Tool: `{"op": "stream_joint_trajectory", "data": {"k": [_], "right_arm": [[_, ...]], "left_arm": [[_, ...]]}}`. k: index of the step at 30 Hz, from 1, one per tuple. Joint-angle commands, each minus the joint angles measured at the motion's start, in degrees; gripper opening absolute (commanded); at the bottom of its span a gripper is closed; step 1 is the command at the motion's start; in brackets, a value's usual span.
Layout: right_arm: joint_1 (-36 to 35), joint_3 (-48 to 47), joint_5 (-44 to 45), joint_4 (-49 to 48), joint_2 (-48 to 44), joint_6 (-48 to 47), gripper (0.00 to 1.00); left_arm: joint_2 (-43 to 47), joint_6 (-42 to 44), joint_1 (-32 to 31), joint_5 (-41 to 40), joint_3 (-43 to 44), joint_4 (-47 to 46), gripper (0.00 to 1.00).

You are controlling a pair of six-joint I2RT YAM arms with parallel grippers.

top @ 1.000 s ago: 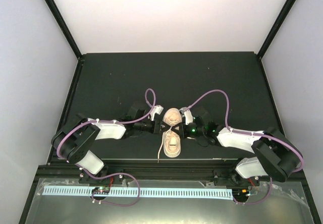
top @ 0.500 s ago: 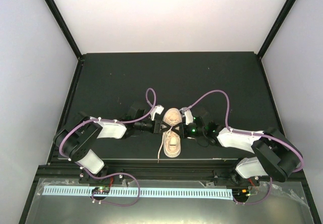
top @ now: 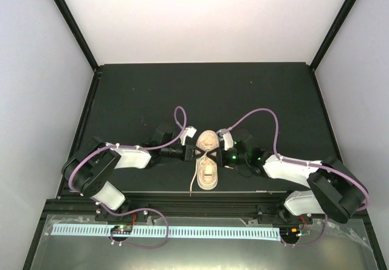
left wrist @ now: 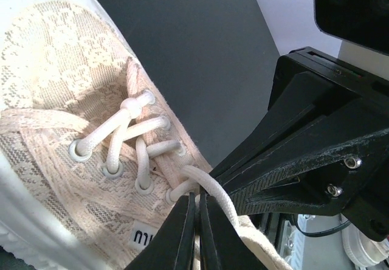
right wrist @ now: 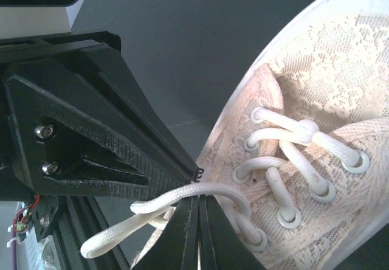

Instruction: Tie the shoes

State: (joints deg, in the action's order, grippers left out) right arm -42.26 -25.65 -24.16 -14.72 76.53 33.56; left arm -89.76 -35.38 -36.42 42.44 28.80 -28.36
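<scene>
- Nearest the arm bases, a loose lace end [top: 192,183] trails off the left-arm side of the sneaker [top: 207,176] toward the near edge of the table [top: 152,93]. Neither arm has hold of it.
- The sneaker lies on the near part of the table between the two arms, heel toward the bases and toe pointing away.
- Over its laced middle, the left gripper [top: 197,152] and right gripper [top: 219,155] meet nose to nose, very close or perhaps touching.
- In each wrist view that gripper's fingers are pressed together, with a cream lace strand [right wrist: 182,192] running across right at the tips. I can't tell whether either pair actually pinches it.
- What worries me first is the grip. If the strand only rests against the closed tips, any pull will leave it behind.
- Second, the two grippers are crowded so tightly that a small sideways move could knock them together or snag the crossed laces below.
- Third, the shoe looks light and nothing pins it down, so a tug on the lace could drag or tip it rather than tighten anything.
- Beyond the grippers, the toe sits free on the table.
</scene>
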Motion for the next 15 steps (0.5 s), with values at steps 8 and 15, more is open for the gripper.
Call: {"op": "stream_joint_trajectory", "data": {"k": [8, 15], "right_arm": [[-0.1, -0.5, 4.2, 5.2, -5.8, -3.0, 0.21], [-2.4, -2.5, 8.1, 10.9, -12.5, -10.1, 0.54]], "left_arm": [[4.0, 0.4, 1.0, -4.5, -0.8, 0.5, 0.01], [4.4, -0.3, 0.9, -4.6, -0.8, 1.1, 0.02]]}}
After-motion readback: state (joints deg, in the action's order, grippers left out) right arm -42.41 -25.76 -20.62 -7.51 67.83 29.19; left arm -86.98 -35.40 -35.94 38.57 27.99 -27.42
